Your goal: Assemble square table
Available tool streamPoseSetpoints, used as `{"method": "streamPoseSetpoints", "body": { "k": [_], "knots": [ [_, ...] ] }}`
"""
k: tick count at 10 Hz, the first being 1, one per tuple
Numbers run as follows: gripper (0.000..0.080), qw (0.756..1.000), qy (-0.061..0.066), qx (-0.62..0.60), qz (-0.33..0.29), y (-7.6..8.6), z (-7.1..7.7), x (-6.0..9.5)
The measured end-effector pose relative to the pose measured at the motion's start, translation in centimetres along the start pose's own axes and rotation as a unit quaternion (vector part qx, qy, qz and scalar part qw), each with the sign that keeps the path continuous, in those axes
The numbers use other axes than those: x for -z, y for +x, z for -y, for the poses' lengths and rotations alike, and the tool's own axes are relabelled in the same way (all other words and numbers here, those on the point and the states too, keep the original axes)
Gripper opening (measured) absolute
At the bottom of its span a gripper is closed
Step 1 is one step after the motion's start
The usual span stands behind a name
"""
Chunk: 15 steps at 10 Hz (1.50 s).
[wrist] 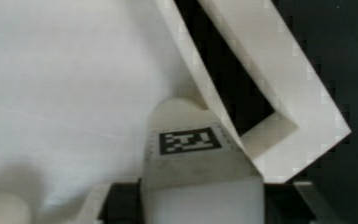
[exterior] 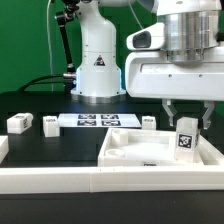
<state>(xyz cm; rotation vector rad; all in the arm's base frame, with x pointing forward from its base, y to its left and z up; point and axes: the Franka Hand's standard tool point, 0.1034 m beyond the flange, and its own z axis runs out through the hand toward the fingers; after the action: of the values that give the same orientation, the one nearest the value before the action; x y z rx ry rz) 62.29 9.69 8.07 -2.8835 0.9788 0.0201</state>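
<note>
White leg (exterior: 186, 141) clamped in gripper (exterior: 186, 124), upright, at square tabletop (exterior: 128, 150) corner.

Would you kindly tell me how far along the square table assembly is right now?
Done: nothing looks fitted yet; the large white plastic square top lies rim-up with no leg attached. In hand: the gripper is closed on one small white tagged block leg, upright at the top's corner on the exterior view's right. Left: seating it, then three loose white block legs on the black table.
</note>
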Motion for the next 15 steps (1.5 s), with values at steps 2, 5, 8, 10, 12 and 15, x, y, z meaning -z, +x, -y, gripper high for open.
{"method": "streamPoseSetpoints", "body": {
  "k": [2, 5, 8, 10, 12, 15],
  "knots": [
    [0.0373, 1.0, 0.0, 0.001, 0.0, 0.0, 0.0, -0.1],
    [0.0629, 0.996, 0.0, 0.089, -0.007, -1.3, -0.6, 2.1],
    [0.0649, 0.987, -0.008, 0.162, 0.004, -3.1, -2.5, 2.5],
    [0.0649, 0.985, -0.008, 0.17, 0.006, -2.9, -2.8, 2.4],
    [0.0649, 0.985, -0.008, 0.17, 0.007, -3.0, -2.8, 2.3],
    [0.0649, 0.98, -0.01, 0.197, 0.007, -3.1, -2.9, 2.3]
  ]
}}
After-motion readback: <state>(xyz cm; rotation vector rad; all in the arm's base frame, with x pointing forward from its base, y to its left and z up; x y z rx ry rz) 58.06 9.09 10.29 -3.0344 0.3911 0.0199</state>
